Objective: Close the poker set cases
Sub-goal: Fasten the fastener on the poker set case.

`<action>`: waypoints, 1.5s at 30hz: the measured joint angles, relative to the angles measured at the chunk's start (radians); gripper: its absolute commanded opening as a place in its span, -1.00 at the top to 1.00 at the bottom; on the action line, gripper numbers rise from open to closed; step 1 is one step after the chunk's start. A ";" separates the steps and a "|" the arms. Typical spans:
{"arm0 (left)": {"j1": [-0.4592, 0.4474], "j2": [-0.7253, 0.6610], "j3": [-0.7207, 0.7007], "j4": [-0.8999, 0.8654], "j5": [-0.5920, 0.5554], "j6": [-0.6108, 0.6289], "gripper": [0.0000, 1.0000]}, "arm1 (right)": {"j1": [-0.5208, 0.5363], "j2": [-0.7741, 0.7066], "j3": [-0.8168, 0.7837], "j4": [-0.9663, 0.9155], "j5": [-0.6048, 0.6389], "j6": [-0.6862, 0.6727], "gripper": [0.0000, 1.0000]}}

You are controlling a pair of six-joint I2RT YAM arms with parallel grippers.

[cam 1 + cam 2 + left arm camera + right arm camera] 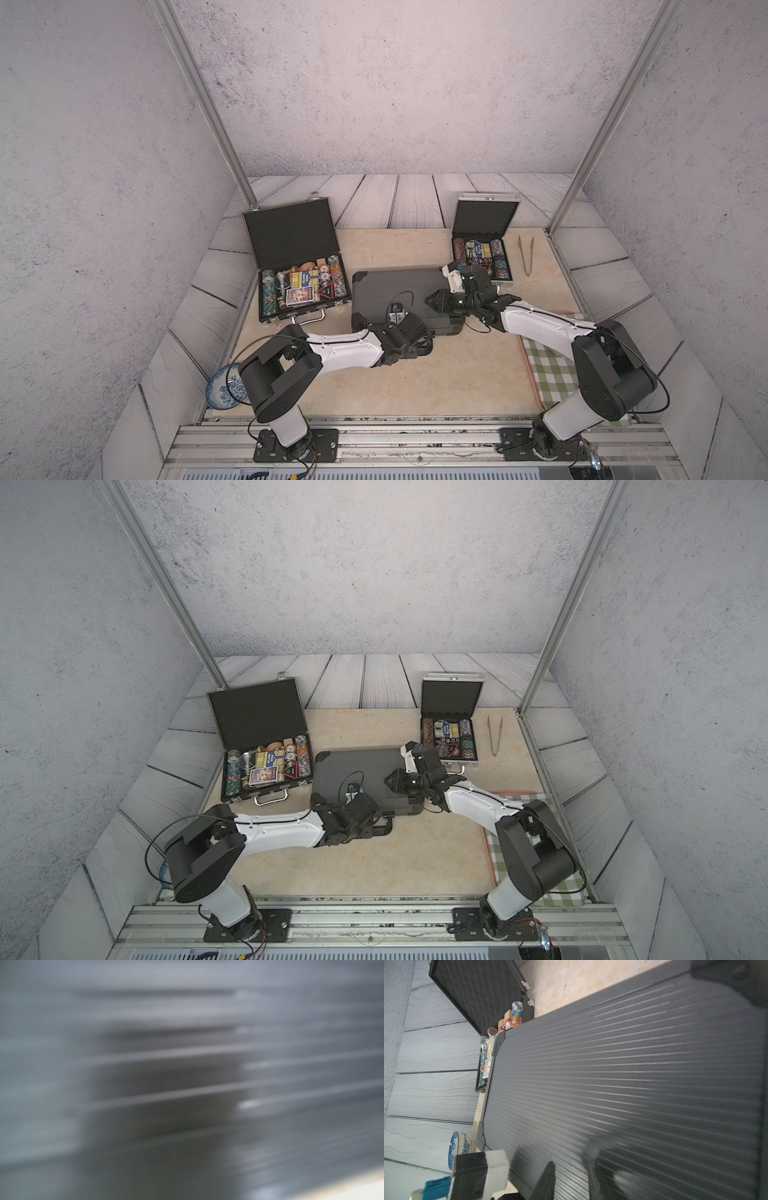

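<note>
Card box (300,296) in black case (291,232): print illegible.

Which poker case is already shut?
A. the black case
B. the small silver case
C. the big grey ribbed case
C: the big grey ribbed case lies flat with its lid down; the black case and the small silver case stand with lids raised.

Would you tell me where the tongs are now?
In both top views, the tongs lie on the tan mat, just right of the open silver case.
</note>
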 measured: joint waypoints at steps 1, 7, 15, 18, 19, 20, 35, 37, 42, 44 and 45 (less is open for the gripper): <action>0.000 -0.005 -0.004 0.001 0.002 -0.003 0.91 | 0.000 0.000 0.000 0.000 0.000 0.000 0.39; -0.018 -0.100 -0.007 -0.089 0.021 -0.019 0.96 | 0.000 0.000 0.000 0.000 0.000 0.000 0.40; -0.072 -0.079 0.031 -0.105 0.011 -0.022 0.96 | 0.001 0.000 0.000 0.000 0.005 0.000 0.40; -0.073 -0.040 0.042 -0.103 -0.023 -0.021 0.96 | 0.002 0.000 0.000 0.000 0.007 0.000 0.40; -0.073 -0.027 0.047 -0.103 -0.035 -0.021 0.95 | 0.002 0.000 0.000 0.000 0.007 0.000 0.40; -0.073 -0.014 0.052 -0.099 -0.049 -0.020 0.96 | 0.002 0.000 0.000 0.000 0.007 0.001 0.40; -0.073 0.029 0.062 -0.034 -0.101 -0.016 0.95 | 0.002 0.000 0.000 0.000 0.007 0.006 0.40; -0.073 0.051 0.071 -0.030 -0.106 -0.012 0.95 | 0.002 0.000 0.000 0.000 0.007 0.006 0.40; -0.079 0.087 0.123 -0.089 -0.133 -0.003 0.99 | 0.002 0.000 0.000 0.000 0.007 0.001 0.41; -0.083 0.104 0.150 -0.121 -0.140 0.000 0.99 | 0.002 0.000 0.000 0.000 0.007 -0.001 0.40; -0.085 0.109 0.157 -0.132 -0.146 0.002 0.99 | 0.002 0.000 0.000 -0.001 0.007 -0.002 0.41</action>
